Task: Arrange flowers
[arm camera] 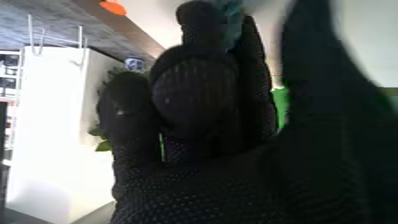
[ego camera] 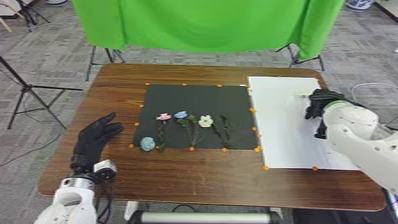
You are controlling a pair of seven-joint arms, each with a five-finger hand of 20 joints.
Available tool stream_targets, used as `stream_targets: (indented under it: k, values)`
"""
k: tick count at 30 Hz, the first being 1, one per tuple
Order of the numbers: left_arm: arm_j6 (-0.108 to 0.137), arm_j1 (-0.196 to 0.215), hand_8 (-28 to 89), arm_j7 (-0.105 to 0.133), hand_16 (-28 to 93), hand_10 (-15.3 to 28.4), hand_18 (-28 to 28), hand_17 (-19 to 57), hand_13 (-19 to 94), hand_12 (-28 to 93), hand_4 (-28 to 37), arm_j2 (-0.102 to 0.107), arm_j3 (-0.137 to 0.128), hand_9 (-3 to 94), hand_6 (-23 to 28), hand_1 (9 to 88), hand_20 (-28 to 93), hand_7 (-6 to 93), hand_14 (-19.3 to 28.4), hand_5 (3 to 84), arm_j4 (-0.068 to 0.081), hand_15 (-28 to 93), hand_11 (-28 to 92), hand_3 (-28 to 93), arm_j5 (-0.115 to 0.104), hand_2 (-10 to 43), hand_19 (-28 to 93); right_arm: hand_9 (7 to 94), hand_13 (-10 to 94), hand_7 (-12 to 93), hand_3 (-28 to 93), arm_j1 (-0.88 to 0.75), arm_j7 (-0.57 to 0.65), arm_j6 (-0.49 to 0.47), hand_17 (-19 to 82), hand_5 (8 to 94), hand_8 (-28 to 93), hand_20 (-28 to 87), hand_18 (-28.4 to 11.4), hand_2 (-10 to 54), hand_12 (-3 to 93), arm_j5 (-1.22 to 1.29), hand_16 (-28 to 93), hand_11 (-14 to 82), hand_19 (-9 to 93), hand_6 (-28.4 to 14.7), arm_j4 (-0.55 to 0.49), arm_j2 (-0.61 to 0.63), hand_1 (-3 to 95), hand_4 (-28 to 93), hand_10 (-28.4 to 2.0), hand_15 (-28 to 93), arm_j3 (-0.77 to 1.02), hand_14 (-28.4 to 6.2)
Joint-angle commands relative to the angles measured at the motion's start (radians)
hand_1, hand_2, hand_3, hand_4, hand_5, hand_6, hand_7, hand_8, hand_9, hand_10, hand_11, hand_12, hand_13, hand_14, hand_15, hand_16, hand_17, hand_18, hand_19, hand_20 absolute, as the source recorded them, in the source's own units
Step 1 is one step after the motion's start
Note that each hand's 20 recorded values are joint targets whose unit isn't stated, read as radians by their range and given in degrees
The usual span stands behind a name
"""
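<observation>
The right hand (ego camera: 327, 102) is at the right edge of the white sheet (ego camera: 293, 135), somewhat beyond the sheet's middle, with its fingers pressed together and curled. In the right wrist view a blue-green piece (arm camera: 233, 22), probably part of a flower, sits between the fingertips, apparently pinched; its stem cannot be made out. The left hand (ego camera: 94, 137) lies at the left of the mat (ego camera: 206, 93), fingers extended and relaxed, holding nothing. On the mat, the pink flower (ego camera: 163, 117), blue flower (ego camera: 181, 114) and white flower (ego camera: 206, 121) stand in a row from left to right, blooms far and stems near; the sprig (ego camera: 226, 125) lies right of the white flower, and the round bloom (ego camera: 147, 143) lies at the near left corner. The step in hand is judged to be picking a piece up from the sheet, to place on the mat. Principal fault: rotation of the piece in the grip, caused by a narrow pinch on a thin part; the result is a crooked placement. Second fault: drag on release, caused by glove fabric catching the piece as the fingers part. Third fault: placement over the mat's right edge, caused by lowering without first moving left. On a return to the mat, a low sweep could snag neighbouring stems, since the middle ones lie close together.
</observation>
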Motion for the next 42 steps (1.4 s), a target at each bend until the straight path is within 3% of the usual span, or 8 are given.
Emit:
stream_targets:
  k: [1,9,16,26,34,35,42]
  values:
    - [-0.018,0.04,-7,-0.036,-1,13.2,11.9,9.6,41,13,-28.3,-0.014,0.01,50.4,1.6,20.3,18,14.4,16.9,48.1,0.013,24,21,76,0.0,-4.2,5,82.7,91,16,62,-0.012,-0.001,0.092,62,75.3,2,50,-15.4,-5.5,21.3,0.005,27,11.6,93,-0.6,-0.006,0.013,57.8,-20,-12.7,59,-0.017,-3.5]
    - [-0.013,0.047,-7,-0.035,-1,13.3,11.9,9.7,41,13,-28.3,-0.011,0.003,50.4,1.6,20.3,18,14.2,16.9,47.9,0.01,24,21,76,-0.003,-4.2,5,84.4,92,16,61,-0.004,-0.038,0.164,63,77.5,3,49,-14.7,-5.5,22.8,0.05,29,10.0,93,-0.6,-0.177,0.047,59.5,-18,-12.8,58,0.103,-2.8]
    - [-0.017,0.038,-7,-0.035,-1,13.3,11.9,9.7,42,13,-28.2,-0.007,0.008,50.5,1.6,20.3,18,14.0,16.8,47.9,0.012,24,21,76,-0.002,-4.3,5,84.7,92,16,61,0.132,-0.148,0.211,64,77.8,4,50,-14.2,-5.6,23.0,0.278,29,10.0,93,-0.8,-0.29,-0.004,59.3,-18,-12.8,59,0.055,-2.5]
    - [-0.024,0.031,-7,-0.037,-1,13.4,11.9,9.7,42,13,-28.3,-0.009,0.019,50.3,1.8,20.3,18,13.8,16.8,47.9,0.014,24,21,76,0.0,-4.2,5,84.9,93,15,61,0.352,-0.146,0.13,64,77.9,4,52,-14.1,-5.6,23.1,0.675,30,9.9,93,-0.6,-0.161,-0.176,59.1,-18,-12.7,59,-0.208,-2.3]
    - [-0.022,0.045,-7,-0.048,-1,13.3,11.8,9.7,41,13,-28.2,-0.012,0.012,50.4,1.8,20.3,18,13.8,16.9,47.8,0.011,24,21,76,-0.003,-4.2,5,84.9,93,15,61,0.34,-0.112,0.132,65,77.9,4,53,-14.1,-5.3,23.0,0.908,30,9.9,93,-0.7,-0.1,-0.227,59.3,-18,-12.6,59,-0.259,-2.3]
    - [-0.027,0.039,-7,-0.049,-1,13.3,11.8,9.7,41,13,-28.2,-0.01,0.014,50.4,1.8,20.3,18,13.8,16.9,47.9,0.016,24,21,76,-0.003,-4.2,5,84.9,93,15,61,0.338,-0.108,0.125,65,77.9,4,53,-14.1,-5.3,22.9,0.927,30,9.9,93,-0.8,-0.095,-0.23,59.3,-18,-12.6,59,-0.26,-2.3]
    - [-0.03,0.035,-7,-0.054,-1,13.3,11.8,9.7,41,13,-28.2,-0.006,0.014,50.4,1.8,20.3,18,13.7,16.9,47.8,0.016,24,21,76,-0.001,-4.1,5,84.7,93,15,60,0.302,-0.099,0.142,65,77.9,4,53,-14.1,-5.0,22.7,0.96,30,9.9,93,-0.9,-0.063,-0.266,59.4,-18,-12.7,59,-0.256,-2.3]
